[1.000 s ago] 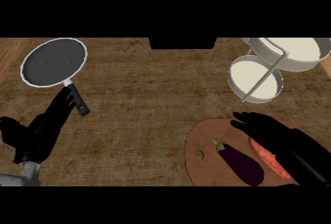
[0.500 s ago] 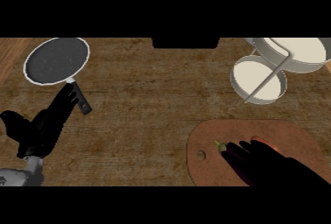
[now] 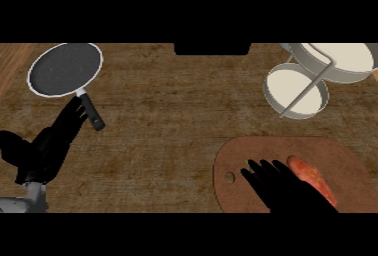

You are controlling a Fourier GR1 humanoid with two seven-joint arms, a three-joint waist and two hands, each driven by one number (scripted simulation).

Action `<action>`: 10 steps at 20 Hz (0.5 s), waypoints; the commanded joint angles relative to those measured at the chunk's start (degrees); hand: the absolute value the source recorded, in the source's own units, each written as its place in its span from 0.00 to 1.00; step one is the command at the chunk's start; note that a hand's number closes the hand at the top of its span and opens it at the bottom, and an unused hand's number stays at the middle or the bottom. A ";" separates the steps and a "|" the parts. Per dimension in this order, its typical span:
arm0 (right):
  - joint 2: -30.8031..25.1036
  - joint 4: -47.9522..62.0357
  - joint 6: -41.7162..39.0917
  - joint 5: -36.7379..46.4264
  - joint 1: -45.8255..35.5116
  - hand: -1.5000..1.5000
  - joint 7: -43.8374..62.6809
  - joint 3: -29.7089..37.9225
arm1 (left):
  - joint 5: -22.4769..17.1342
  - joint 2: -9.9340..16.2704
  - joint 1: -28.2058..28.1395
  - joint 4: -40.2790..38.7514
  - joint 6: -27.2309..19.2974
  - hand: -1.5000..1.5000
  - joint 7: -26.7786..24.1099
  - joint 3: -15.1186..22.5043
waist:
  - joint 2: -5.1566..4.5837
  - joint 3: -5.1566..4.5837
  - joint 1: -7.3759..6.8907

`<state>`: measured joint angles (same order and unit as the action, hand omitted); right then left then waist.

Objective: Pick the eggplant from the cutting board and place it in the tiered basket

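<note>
1. The right robot hand point(image 3: 284, 187) lay palm-down over the cutting board point(image 3: 339, 155) at about five o'clock in the head view, its fingers point(image 3: 260, 169) stretched toward eleven o'clock.
2. The eggplant was hidden under that hand; only a small green tip point(image 3: 246, 163) peeked out just past the fingertips. Whether the fingers had curled round it I could not tell.
3. An orange-red vegetable point(image 3: 314, 180) lay on the board just beside the hand, on its three o'clock side, running lengthwise toward five o'clock.
4. The board had a small hole point(image 3: 229, 177) near its nine o'clock edge, and it rested on the brown wood-grain counter point(image 3: 177, 115).
5. The tiered basket point(image 3: 317, 75) stood at about one o'clock, well apart from the board: a lower white bowl point(image 3: 295, 91) and an upper one point(image 3: 347, 59) joined by a grey rod.
6. A dark frying pan point(image 3: 65, 69) with a pale rim sat at ten o'clock, its black handle point(image 3: 91, 112) pointing toward five o'clock.
7. The left robot hand point(image 3: 52, 145) rested at eight o'clock with straight fingers pointing up toward the pan handle, their tips close beside it; it held nothing.
</note>
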<state>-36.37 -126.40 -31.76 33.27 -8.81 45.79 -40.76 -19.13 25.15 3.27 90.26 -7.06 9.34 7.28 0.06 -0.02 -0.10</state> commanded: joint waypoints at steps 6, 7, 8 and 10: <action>2.30 10.61 2.94 10.89 2.61 0.00 -10.25 1.62 | 2.85 -3.43 2.25 -2.76 1.22 0.50 1.17 -2.46 | -0.06 0.02 0.20; 0.18 12.75 9.26 15.09 6.10 0.00 -13.81 -0.26 | 4.51 -4.31 1.16 -1.08 0.08 0.50 0.82 -0.43 | -0.04 0.05 0.29; 4.41 20.68 10.40 15.30 0.74 0.00 -15.77 0.51 | 2.95 -3.09 -1.23 -0.91 2.51 0.50 -1.07 -1.80 | -0.11 0.04 -0.27; 3.20 18.52 9.71 15.50 1.60 0.00 -17.27 3.72 | 5.45 -4.07 0.34 0.44 0.47 0.50 1.46 -1.59 | -0.07 0.04 -0.02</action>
<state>-34.43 -113.07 -24.51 45.91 -5.91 33.49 -39.47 -16.16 22.47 3.13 90.33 -5.55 10.07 5.63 0.01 0.02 -0.08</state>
